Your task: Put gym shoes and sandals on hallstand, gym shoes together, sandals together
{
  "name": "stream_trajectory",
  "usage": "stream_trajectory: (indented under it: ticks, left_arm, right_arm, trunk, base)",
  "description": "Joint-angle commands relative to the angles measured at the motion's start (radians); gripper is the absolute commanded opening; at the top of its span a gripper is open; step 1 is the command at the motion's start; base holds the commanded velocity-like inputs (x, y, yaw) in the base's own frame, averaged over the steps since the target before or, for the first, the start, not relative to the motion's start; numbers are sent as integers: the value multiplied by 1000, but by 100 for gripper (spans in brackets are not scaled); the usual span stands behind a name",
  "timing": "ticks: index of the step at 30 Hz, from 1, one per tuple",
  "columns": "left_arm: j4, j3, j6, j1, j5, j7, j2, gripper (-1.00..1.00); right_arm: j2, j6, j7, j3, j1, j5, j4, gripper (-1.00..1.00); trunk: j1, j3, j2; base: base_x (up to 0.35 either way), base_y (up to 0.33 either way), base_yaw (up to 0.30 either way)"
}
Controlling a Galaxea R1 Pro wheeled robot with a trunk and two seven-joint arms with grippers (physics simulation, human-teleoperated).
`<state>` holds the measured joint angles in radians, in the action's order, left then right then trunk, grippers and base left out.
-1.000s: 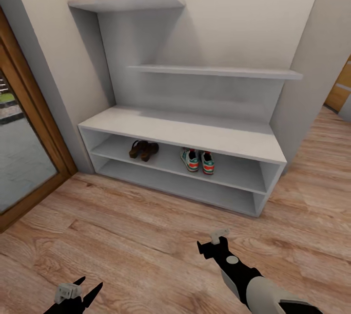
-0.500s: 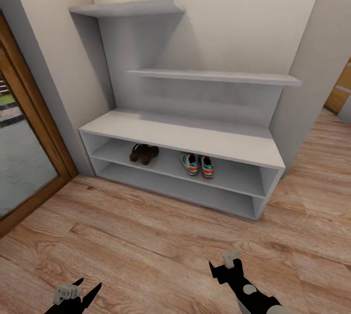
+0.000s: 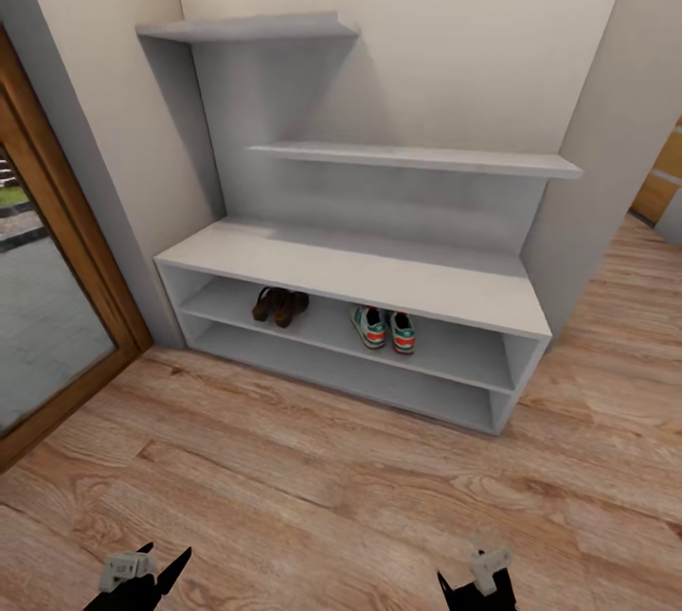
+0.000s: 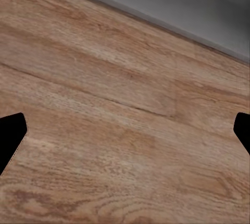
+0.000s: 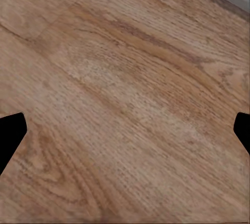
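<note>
Since a second ago the right gripper [image 3: 476, 583] has dropped back to the lower edge of the head view. Both it and the left gripper [image 3: 142, 575] hang wide open and empty over the wood floor [image 3: 313, 488]. On the shoe rack's [image 3: 360, 272] upper open tier, the sandals [image 3: 278, 305] sit side by side, the gym shoes [image 3: 385, 328] together to their right.

**Soft, even simulated light, mild blur**

Bright, diffuse light fills the head view; the hallstand [image 3: 379, 275] casts faint shadows under its 2 upper shelves and inside its tiers. No glare. Both wrist views show the corridor floor [image 4: 125, 130] softly blurred, grain smeared.
</note>
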<state>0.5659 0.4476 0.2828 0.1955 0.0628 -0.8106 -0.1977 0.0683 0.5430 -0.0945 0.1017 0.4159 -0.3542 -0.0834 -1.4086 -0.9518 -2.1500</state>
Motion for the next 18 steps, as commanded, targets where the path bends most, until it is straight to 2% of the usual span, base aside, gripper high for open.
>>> stream_trajectory:
  ticks: [1,9,18]
  left_arm:
    - [-1,3,1,1,3,-3,-1,100]
    - [-13,2,1,1,6,74,-1,100]
    - [-22,1,1,1,5,152,4,100]
  right_arm:
    - [2,10,-14,9,-6,-2,0,100]
    - [10,34,-26,9,-54,-1,13,100]
    - [27,37,-9,11,-70,2,25,100]
  trunk:
    - [4,2,7]
    - [35,28,63]
    - [69,56,126]
  base:
    - [0,0,0]
    - [0,0,0]
    - [0,0,0]
